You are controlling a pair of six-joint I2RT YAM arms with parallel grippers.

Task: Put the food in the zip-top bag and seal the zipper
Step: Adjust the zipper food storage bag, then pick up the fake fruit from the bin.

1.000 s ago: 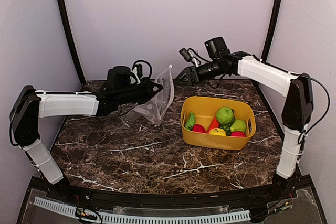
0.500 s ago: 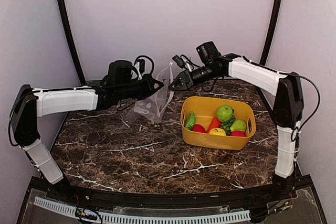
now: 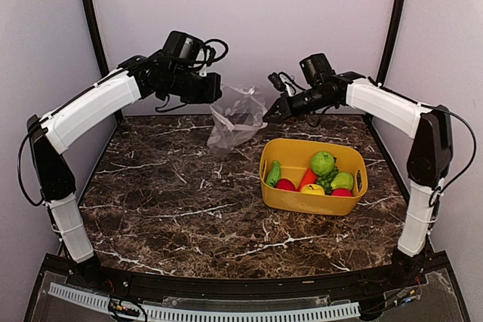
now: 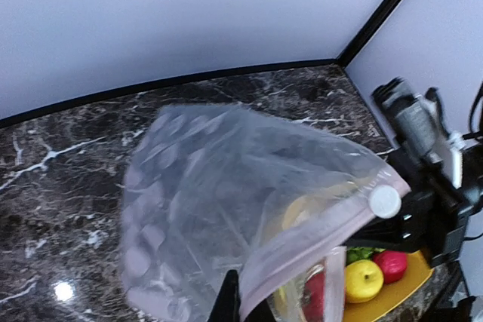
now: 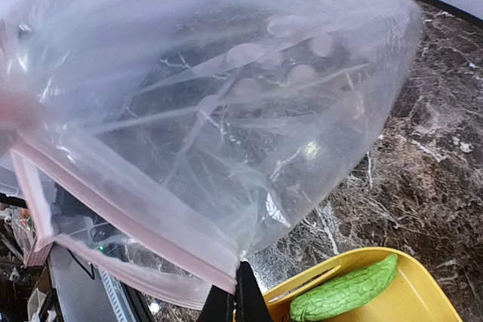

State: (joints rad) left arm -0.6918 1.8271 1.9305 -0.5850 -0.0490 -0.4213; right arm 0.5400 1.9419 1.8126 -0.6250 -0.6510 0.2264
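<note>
The zip-top bag point(image 3: 237, 115) hangs clear and crumpled above the table's back, stretched between both grippers. My left gripper point(image 3: 218, 93) is shut on its left mouth edge, and my right gripper point(image 3: 267, 115) is shut on the right corner. In the left wrist view the pinkish zipper point(image 4: 321, 233) runs up to a white slider tab point(image 4: 385, 201). In the right wrist view the zipper point(image 5: 128, 203) ends at my right gripper point(image 5: 243, 275). The food lies in the yellow basket point(image 3: 294, 197): a green cucumber point(image 3: 273, 173), a yellow apple, red balls point(image 3: 285, 185) and a green fruit point(image 3: 323, 164).
The yellow basket stands right of centre on the dark marble table point(image 3: 189, 216). Black frame posts point(image 3: 94, 35) rise at both back corners before a pale wall. The right arm's white link point(image 3: 381, 107) reaches over the basket's far side.
The left arm has swung up and lifted the bag off the table. The right gripper has moved to the bag's right corner and closed on it.
</note>
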